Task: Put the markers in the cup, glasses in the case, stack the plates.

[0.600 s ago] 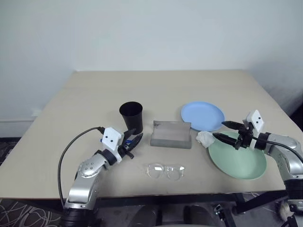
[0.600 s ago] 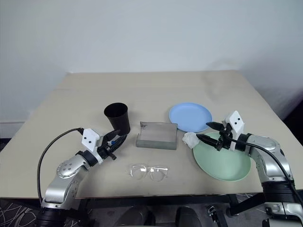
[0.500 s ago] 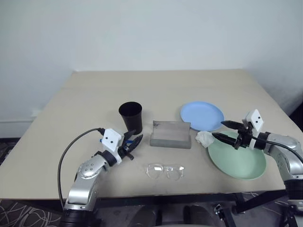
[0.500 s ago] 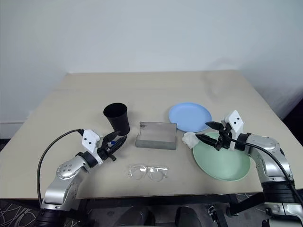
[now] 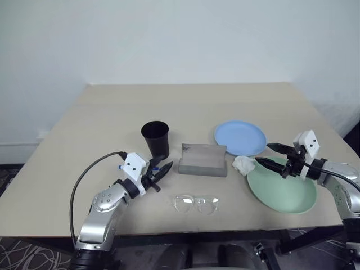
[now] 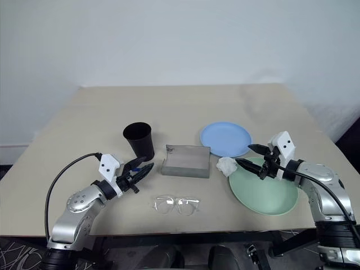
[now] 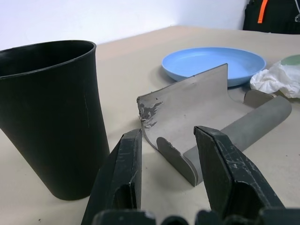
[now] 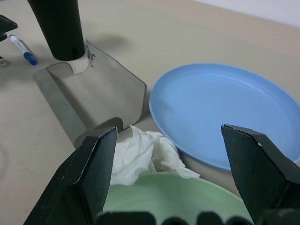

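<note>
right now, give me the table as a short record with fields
cup: upright, no marker inside
marker: lying on the table beside the cup, by the left gripper
case: open, nothing in it
glasses: on the table in front of the case
plates: blue and green, side by side, unstacked
tissue: at the green plate's edge
right gripper: open, over green plate

**Mostly matt plastics on a smooth tabletop**

We see a matt black plastic cup [image 7: 47, 117], a grey felt-like case [image 7: 211, 112] scuffed at one corner, smooth blue [image 8: 225, 112] and green [image 5: 281, 191] plastic plates, crumpled white tissue [image 8: 145, 152], clear-framed glasses [image 5: 196, 203], and a smooth matt beige table [image 5: 185, 107].
</note>
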You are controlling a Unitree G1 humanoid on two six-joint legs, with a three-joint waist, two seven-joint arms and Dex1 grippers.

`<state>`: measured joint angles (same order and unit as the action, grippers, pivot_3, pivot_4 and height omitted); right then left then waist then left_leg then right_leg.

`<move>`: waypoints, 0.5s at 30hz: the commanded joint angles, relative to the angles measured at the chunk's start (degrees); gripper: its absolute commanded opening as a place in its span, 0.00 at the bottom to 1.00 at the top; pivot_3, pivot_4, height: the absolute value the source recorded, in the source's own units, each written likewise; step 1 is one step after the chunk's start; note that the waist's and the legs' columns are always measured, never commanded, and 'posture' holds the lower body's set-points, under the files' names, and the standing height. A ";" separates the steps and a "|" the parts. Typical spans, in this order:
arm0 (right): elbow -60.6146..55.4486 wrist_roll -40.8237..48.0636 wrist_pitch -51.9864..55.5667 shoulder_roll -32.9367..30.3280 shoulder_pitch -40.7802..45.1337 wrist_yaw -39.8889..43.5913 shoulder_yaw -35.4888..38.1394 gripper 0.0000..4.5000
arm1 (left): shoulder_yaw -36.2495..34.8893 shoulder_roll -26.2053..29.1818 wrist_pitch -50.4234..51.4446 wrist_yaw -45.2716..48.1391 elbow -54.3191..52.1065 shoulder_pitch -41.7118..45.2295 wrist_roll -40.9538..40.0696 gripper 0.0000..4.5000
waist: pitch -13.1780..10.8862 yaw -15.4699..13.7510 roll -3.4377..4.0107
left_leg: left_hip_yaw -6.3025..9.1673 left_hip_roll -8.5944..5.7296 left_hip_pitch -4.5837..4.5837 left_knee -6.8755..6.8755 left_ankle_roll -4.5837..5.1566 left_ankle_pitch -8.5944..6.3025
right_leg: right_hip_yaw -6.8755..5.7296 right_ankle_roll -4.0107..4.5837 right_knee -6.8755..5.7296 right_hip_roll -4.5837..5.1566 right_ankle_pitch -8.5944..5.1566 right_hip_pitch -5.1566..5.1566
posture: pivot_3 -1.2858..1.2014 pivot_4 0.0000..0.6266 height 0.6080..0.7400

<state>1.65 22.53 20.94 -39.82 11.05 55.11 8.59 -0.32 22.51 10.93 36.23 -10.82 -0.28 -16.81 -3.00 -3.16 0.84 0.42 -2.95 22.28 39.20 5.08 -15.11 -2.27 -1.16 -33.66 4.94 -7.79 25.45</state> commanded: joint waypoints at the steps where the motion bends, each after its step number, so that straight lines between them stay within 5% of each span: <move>1: -0.41 0.94 -1.07 -1.19 -0.08 0.18 2.70 0.85 | -1.27 0.62 -0.07 0.60 -2.39 0.53 -1.48 0.40 | 0.00 0.00 0.00 | 0.00 0.00 0.01 0.00 0.00 0.00 | 0.00 0.00 0.00 0.00 0.00 0.00 | 0.52 0.00 1.00; 15: -12.08 3.83 10.11 -8.90 -5.56 2.75 3.23 0.85 | -2.44 0.11 -1.44 0.48 -0.89 0.18 -1.40 0.40 | -0.02 -0.01 -0.01 | 0.00 0.03 0.03 0.01 0.00 0.00 | -0.01 0.01 0.02 0.02 -0.01 0.02 | 0.52 0.00 1.00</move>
<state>-7.11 25.62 29.82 -46.75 5.57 57.14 10.89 -2.69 22.83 10.62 37.09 -10.21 -0.81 -18.10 -3.03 -3.16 0.83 0.42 -2.92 22.32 39.21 5.08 -15.11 -2.28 -1.15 -33.63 4.97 -7.80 25.47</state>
